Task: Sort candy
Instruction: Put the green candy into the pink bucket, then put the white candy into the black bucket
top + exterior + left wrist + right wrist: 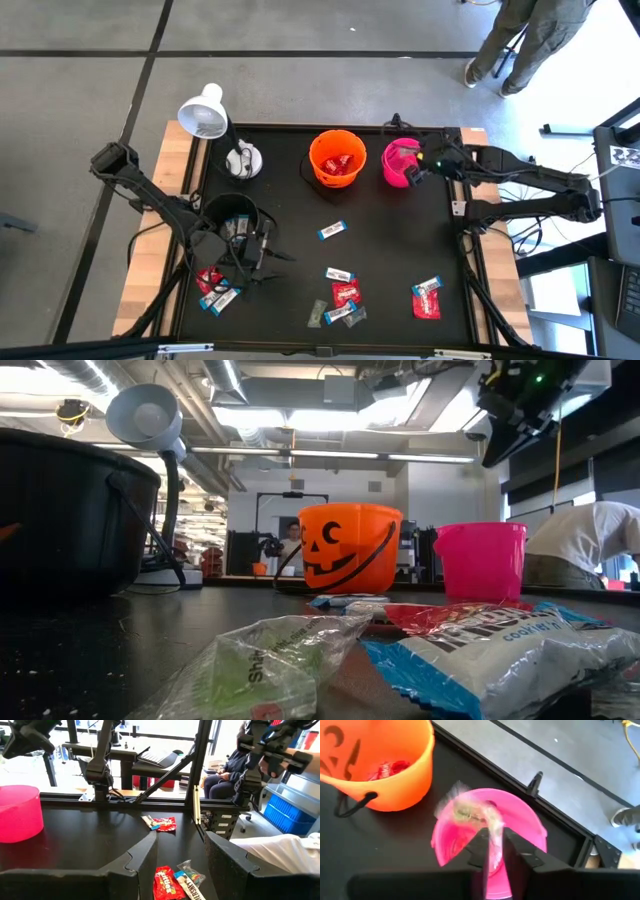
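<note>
Wrapped candy lies scattered on the black table (pixel 400 260): red and blue-and-white pieces near the left arm (pixel 215 292), a group at the near middle (pixel 342 300), and a red and a blue-and-white piece on the right (pixel 427 298). Far back stand the orange bucket (pixel 337 158) with red candy inside and the pink bucket (pixel 400 164); the black bucket (pixel 230 215) sits on the left. My right gripper (pixel 492 849) hovers over the pink bucket, shut on a silvery-grey candy (pixel 470 812). My left gripper (pixel 180 855) is open, low beside the black bucket, pointing toward the table's right, with candy (pixel 167 884) ahead of its fingers. My right gripper pinches the silvery-grey candy by one end of its wrapper (pixel 492 832) between its two fingers, coming from above and pointing down. The candy is lifted clear, right over the pink bucket's opening (pixel 455 845), and most of the wrapper sticks out beyond the fingertips.
A white desk lamp (pixel 205 112) stands at the far left corner, its base next to the black bucket. Another blue-and-white candy (pixel 331 231) lies alone mid-table. A black frame rims the table. A person (pixel 525 40) stands beyond the far right corner.
</note>
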Controlling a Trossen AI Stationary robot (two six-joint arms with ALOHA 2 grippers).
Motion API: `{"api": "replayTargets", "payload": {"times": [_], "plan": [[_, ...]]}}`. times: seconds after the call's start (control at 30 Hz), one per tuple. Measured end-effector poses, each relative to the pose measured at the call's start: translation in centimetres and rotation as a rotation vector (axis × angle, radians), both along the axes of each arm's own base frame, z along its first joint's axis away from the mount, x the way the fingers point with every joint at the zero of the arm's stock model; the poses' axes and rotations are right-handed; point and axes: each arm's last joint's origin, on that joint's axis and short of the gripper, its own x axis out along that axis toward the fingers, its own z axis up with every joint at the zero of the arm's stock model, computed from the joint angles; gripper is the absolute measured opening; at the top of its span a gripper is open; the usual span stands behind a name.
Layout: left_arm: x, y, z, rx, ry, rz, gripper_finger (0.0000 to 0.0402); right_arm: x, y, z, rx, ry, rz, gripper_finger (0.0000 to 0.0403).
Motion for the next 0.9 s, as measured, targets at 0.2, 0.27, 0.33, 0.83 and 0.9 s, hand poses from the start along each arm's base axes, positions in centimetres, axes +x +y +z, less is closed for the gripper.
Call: {"api": "replayTargets", "payload": {"times": [0.2, 0.27, 0.33, 0.83, 0.9], "plan": [[0.0, 0.0, 0.0, -0.001, 0.000, 0.000, 0.0151, -0.3, -0.8, -0.1, 0.047, 0.005, 0.011, 0.0131], [0.0, 0.0, 0.0, -0.003, 0.000, 0.000, 0.0151, -0.2, -0.7, -0.1, 0.101, -0.011, 0.061, 0.0154], [0.0, -0.1, 0.0, -0.002, 0.001, -0.002, 0.0151, 0.0, -0.4, -0.2, 0.176, -0.040, 0.129, 0.0168], [0.0, -0.1, 0.0, -0.002, 0.000, 0.003, 0.0151, 1.8, 8.2, -0.1, 0.342, -0.087, 0.623, 0.0177], [0.0, -0.1, 0.0, -0.002, 0.000, 0.003, 0.0151, 1.8, 10.0, -0.4, 0.348, -0.068, 0.677, 0.0177]]}}
